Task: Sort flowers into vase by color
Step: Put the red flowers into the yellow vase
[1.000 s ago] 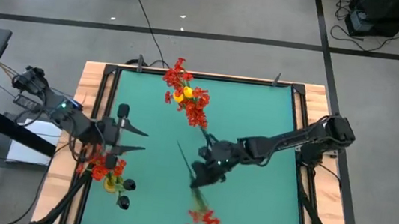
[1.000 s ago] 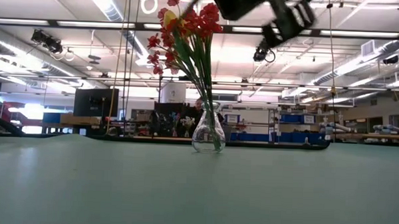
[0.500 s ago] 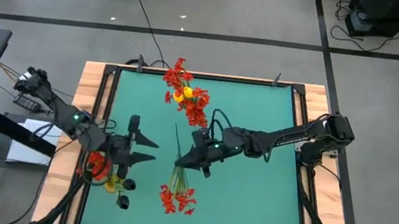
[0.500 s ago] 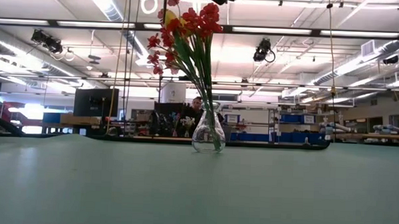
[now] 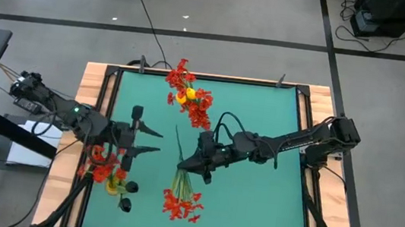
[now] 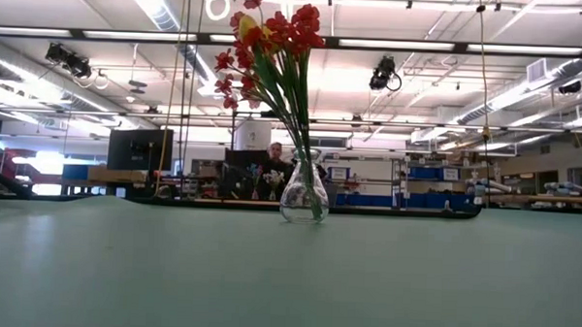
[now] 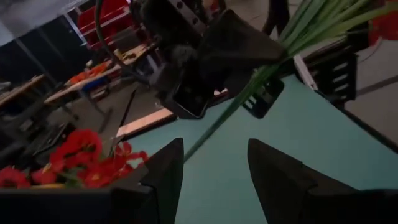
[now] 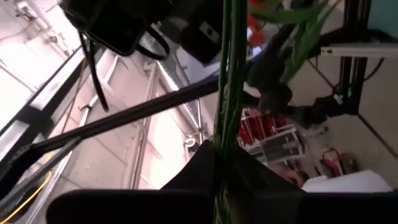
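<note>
Right gripper is clamped on a red sprig by the stems, blossoms hanging well past its fingertips, stem ends poking out behind. Left gripper faces it with fingers spread, just short of the stems. Looks like a handover mid-air; next, I'd say, left needs to close in around the stems before right lets go, then carry to a vase

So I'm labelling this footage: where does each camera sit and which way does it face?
High: overhead, looking straight down on the table and both arms.
Low: table height, facing the vase and the room; no arm shows.
Left wrist: past the open left gripper toward the right gripper.
Right wrist: along the red sprig that gripper is shut on.
Shared: high and left wrist both show that sprig.
</note>
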`<state>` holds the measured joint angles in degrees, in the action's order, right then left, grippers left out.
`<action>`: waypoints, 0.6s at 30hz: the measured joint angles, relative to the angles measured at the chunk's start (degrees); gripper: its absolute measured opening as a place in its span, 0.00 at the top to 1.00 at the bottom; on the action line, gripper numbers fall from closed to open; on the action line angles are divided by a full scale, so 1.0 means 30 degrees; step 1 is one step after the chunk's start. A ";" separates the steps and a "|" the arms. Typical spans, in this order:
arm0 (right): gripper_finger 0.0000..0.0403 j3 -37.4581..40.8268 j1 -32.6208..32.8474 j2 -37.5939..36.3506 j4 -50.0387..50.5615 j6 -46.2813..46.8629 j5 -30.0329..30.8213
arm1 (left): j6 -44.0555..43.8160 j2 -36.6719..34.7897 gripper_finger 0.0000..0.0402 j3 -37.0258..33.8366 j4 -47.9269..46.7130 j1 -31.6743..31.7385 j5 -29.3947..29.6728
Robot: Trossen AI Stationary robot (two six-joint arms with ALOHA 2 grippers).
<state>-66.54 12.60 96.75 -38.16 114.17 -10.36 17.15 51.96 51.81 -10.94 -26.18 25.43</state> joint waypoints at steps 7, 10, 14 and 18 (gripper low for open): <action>0.93 0.0000 0.0300 0.0000 -0.0272 0.0847 0.0051 | 0.3003 0.1604 0.54 0.1394 -0.0781 0.1306 -0.1901; 0.93 0.0000 0.0298 0.0000 -0.0705 0.1388 0.0081 | 0.3740 0.2679 0.54 0.2377 -0.1377 0.1788 -0.2567; 0.93 0.0000 0.0298 0.0000 -0.0807 0.1610 0.0083 | 0.4941 0.3872 0.54 0.3242 -0.1228 0.2174 -0.3475; 0.93 0.0000 0.0255 0.0000 -0.0836 0.1624 0.0558 | 0.5663 0.4997 0.55 0.4045 -0.1096 0.2392 -0.4127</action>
<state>-66.54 13.37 96.75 -40.66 119.04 -8.68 34.14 66.95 63.95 -14.22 -19.00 13.05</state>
